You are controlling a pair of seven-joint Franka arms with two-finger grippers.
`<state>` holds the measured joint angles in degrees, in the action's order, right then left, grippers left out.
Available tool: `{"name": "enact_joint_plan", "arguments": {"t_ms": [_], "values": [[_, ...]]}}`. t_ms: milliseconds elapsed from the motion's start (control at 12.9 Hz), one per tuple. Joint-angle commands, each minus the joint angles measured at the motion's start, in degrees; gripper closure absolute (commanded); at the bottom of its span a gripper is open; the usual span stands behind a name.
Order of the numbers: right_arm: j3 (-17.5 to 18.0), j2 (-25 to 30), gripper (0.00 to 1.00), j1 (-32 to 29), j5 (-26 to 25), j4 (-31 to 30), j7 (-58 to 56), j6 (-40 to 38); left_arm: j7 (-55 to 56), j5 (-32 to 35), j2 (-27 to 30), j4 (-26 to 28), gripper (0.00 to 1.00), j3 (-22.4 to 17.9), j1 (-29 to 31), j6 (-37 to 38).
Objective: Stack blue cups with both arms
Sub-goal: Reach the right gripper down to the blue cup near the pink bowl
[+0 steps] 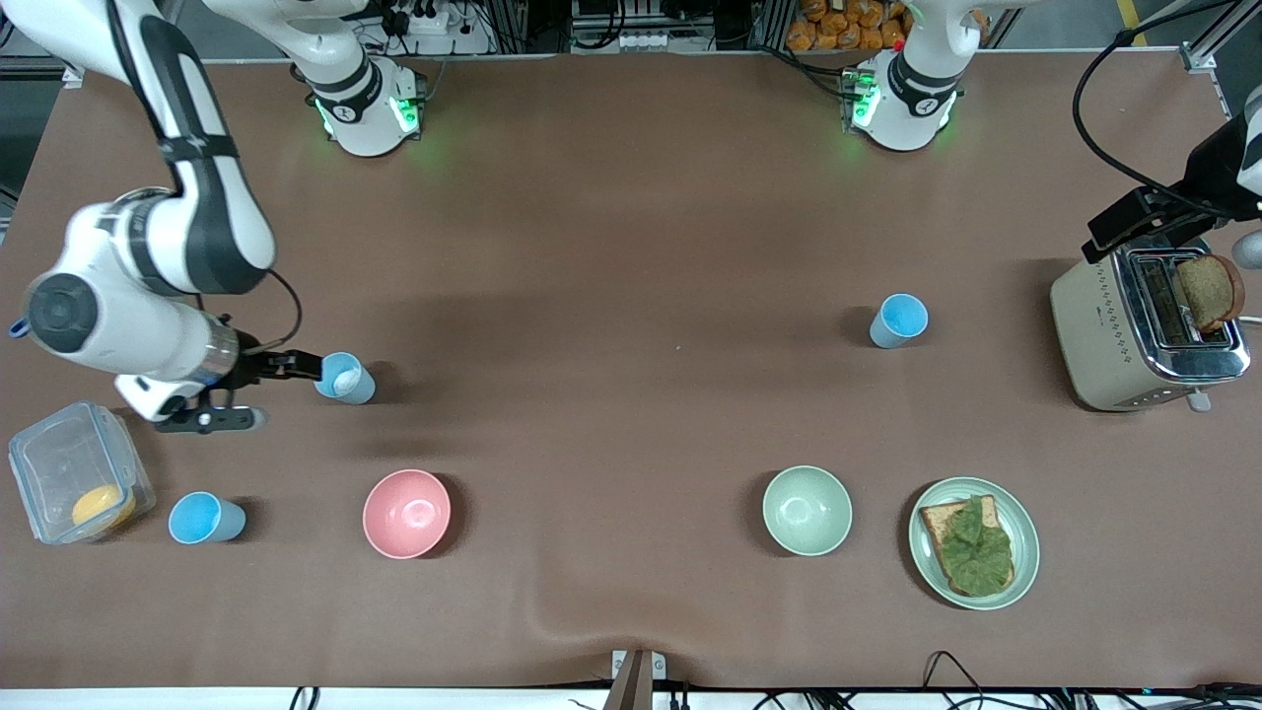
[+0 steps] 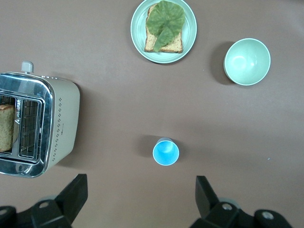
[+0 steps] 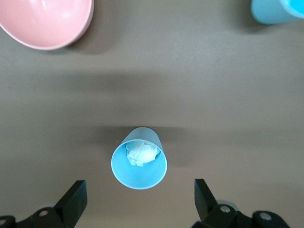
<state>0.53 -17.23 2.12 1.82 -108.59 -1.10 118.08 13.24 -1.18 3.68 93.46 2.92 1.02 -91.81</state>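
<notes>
Blue cups upright, mouths up; right tool open beside one, left tool open above another.

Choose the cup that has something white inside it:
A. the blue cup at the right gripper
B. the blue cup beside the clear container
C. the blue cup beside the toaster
A: the blue cup at the open right gripper holds a crumpled white lump; the other two look empty.

Three blue cups: one with crumpled white stuff inside, just beside the right gripper; one near it; one below the left gripper. Two bowls: pink, pale green. One toaster, one plate, one clear container.
</notes>
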Motion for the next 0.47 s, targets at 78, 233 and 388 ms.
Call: {"name": "enact_joint_plan", "arguments": {"t_ms": [78, 233, 388], "values": [[0.1, -3.3, 0.00, -0.4, -0.2, -1.2, -4.7, 5.4, 0.5, 0.3, 0.2, -0.1, 0.00, 0.4, 0.3, 0.1], [0.1, -5.1, 0.00, -2.3, -0.2, -1.2, -9.1, 7.9, 0.1, 0.3, 0.3, -0.1, 0.00, 0.3, 0.4, 0.4], [0.2, -6.5, 0.00, -4.5, 0.0, -1.2, -14.0, 9.3, 0.1, 0.4, 0.2, -0.1, 0.00, 0.2, 0.4, 0.3]]}}
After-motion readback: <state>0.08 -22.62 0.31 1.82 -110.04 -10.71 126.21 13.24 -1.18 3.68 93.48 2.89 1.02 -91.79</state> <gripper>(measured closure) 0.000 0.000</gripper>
